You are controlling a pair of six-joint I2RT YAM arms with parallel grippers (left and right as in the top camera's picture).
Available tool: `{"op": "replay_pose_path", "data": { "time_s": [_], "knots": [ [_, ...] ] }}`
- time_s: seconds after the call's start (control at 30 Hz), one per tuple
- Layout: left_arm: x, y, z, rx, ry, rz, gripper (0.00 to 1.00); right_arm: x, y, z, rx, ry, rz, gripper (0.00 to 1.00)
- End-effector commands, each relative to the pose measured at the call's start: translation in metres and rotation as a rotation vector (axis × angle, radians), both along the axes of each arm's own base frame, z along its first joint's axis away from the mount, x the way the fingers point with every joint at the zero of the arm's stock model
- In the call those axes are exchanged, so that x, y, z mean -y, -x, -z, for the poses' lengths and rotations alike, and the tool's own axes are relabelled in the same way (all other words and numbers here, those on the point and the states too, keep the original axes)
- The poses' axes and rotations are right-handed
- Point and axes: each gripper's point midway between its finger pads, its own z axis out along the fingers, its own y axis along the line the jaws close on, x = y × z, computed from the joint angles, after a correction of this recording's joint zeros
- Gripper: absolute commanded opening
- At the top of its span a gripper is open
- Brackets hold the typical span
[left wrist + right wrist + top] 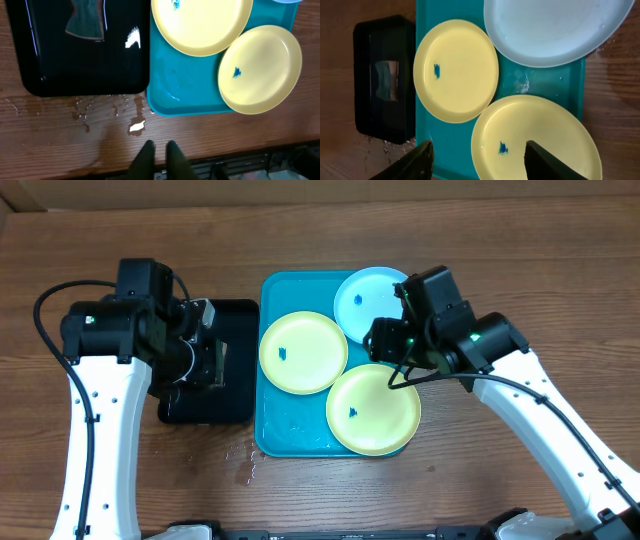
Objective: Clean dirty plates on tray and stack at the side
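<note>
Right tool (pixel 479 146) open, empty, over near yellow-green plate (pixel 545 125). Left tool (pixel 159 152) closed, empty, above black tray. All three plates (pixel 303 352) on tray (pixel 290 435), blue specks showing. Cleaning looks unstarted; you likely need grey pad (pixel 85 22) from black tray (pixel 75 70) first.

The left arm (pixel 95 410) extends from the near left edge and bends inward at the wrist. The left gripper (pixel 159 150) faces downward, jaws almost together, nothing between them. The right arm (pixel 545 425) extends from the near right edge. The right gripper (pixel 479 149) faces downward, jaws spread wide, empty.
</note>
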Motion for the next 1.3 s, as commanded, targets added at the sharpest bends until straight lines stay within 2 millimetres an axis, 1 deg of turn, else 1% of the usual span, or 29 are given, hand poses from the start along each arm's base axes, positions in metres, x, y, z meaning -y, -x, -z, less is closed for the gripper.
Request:
{"op": "replay_pose_path", "data": {
  "time_s": [0.0, 0.07, 0.17, 0.3, 0.33, 0.4, 0.43, 0.47, 0.5, 0.53, 0.7, 0.87, 1.03, 1.2, 1.27],
  "knots": [
    [-0.001, -0.001, -0.002, 0.008, -0.018, -0.014, 0.36, 0.001, -0.015, -0.003, 0.035, 0.018, 0.040, 0.49],
    [-0.001, 0.000, -0.002, 0.007, -0.018, -0.015, 0.52, -0.001, -0.018, 0.005, 0.022, 0.025, 0.039, 0.33],
    [-0.001, 0.000, -0.002, 0.007, -0.018, -0.015, 0.66, -0.003, -0.022, 0.021, -0.010, 0.041, 0.038, 0.04],
    [-0.001, -0.001, -0.001, 0.007, -0.017, -0.022, 0.67, -0.005, -0.025, 0.048, -0.072, 0.075, 0.037, 0.04],
    [-0.001, -0.001, -0.001, 0.008, -0.017, -0.022, 0.67, -0.007, -0.025, 0.058, -0.091, 0.085, 0.032, 0.04],
    [-0.001, -0.002, -0.001, 0.011, -0.017, -0.022, 0.68, -0.012, -0.026, 0.071, -0.111, 0.097, 0.023, 0.04],
    [-0.001, -0.002, -0.001, 0.012, -0.017, -0.022, 0.68, -0.015, -0.027, 0.078, -0.120, 0.103, 0.016, 0.06],
    [-0.001, -0.003, -0.001, 0.014, -0.017, -0.022, 0.69, -0.018, -0.027, 0.084, -0.126, 0.107, 0.010, 0.10],
    [-0.001, -0.003, -0.001, 0.016, -0.017, -0.022, 0.72, -0.021, -0.028, 0.089, -0.132, 0.110, 0.004, 0.18],
    [-0.001, -0.004, -0.001, 0.019, -0.017, -0.022, 0.73, -0.024, -0.028, 0.094, -0.136, 0.114, -0.003, 0.20],
    [-0.002, -0.005, 0.003, 0.016, -0.021, -0.023, 0.74, -0.035, -0.033, 0.116, -0.141, 0.127, -0.021, 0.21],
    [-0.002, -0.005, 0.008, 0.009, -0.022, -0.023, 0.73, -0.044, -0.040, 0.122, -0.116, 0.121, -0.029, 0.21],
    [-0.002, -0.005, 0.010, 0.005, -0.024, -0.023, 0.73, -0.044, -0.045, 0.131, -0.107, 0.132, -0.023, 0.21],
    [-0.002, -0.007, 0.010, 0.017, -0.024, -0.023, 0.72, -0.047, -0.048, 0.145, -0.115, 0.137, -0.023, 0.21],
    [-0.002, -0.008, 0.010, 0.021, -0.024, -0.023, 0.73, -0.048, -0.050, 0.147, -0.113, 0.135, -0.023, 0.21]
  ]
}}
